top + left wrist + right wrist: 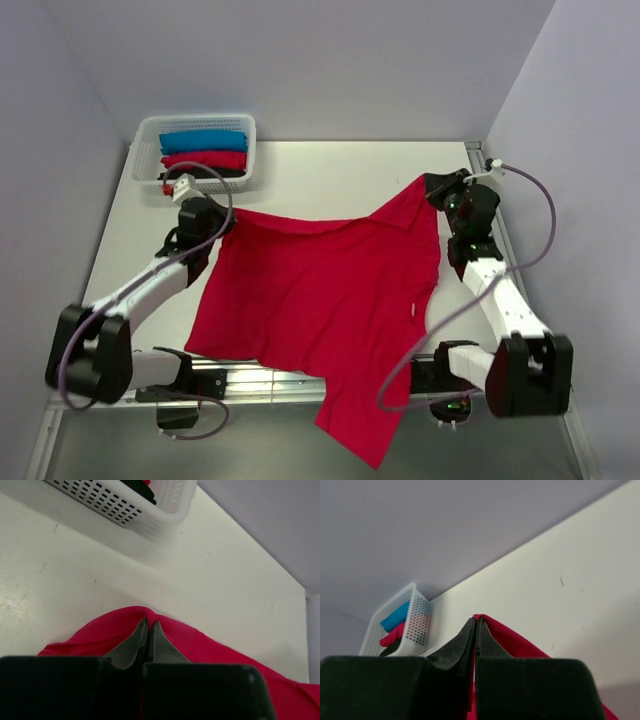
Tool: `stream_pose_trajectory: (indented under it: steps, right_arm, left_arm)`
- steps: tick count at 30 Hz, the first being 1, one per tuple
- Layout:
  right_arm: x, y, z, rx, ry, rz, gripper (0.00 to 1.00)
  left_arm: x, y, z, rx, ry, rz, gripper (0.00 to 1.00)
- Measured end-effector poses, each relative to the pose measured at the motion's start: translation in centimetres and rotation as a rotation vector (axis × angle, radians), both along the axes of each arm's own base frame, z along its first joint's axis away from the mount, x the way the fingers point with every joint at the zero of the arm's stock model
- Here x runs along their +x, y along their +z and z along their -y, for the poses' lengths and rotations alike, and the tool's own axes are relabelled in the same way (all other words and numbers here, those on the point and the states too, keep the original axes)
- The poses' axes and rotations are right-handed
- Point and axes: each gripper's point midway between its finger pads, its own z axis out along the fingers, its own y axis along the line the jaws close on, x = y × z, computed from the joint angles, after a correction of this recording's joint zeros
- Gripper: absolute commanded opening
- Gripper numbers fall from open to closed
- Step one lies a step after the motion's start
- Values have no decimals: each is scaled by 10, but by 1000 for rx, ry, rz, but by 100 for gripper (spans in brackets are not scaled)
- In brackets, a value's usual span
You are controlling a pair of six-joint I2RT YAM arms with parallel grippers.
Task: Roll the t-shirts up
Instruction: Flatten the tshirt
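The crimson t-shirt (320,300) lay spread across the middle of the counter (330,170), with one part spilling over the near edge between the arm bases. The left pincer (149,626) was pressed together on a fold at the shirt's far left edge. The right pincer (475,621) likewise pinched the far right corner, which rose to a peak. Cloth this soft and light would probably sag and wrinkle wherever it went unsupported and would slip easily over the smooth surface. Two well-separated points along one edge therefore looked like the sound place to hold it taut. The basket (140,150) at the far left corner held rolled bundles (205,160) in blue, red and black.
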Motion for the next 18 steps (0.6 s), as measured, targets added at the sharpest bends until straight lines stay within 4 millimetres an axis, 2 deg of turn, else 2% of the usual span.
stream_pose_trajectory:
  steps: [4,7,11,16,17,18]
  right_arm:
    - [39,-47,11,10,-41,-112,0]
    - [67,-65,15,18,-52,-157,0]
    - [107,-72,20,33,-63,-162,0]
    - [155,-77,35,60,-90,-158,0]
    - [163,-79,38,67,-97,-158,18]
    - [171,-83,42,79,-104,-167,28]
  left_arm:
    - [45,-25,12,17,7,-55,0]
    - [80,-36,23,21,6,-67,0]
    - [114,-47,33,23,6,-68,0]
    - [147,-49,41,28,4,-50,0]
    - [152,-48,43,28,2,-46,1]
    - [157,-49,44,30,3,-45,5]
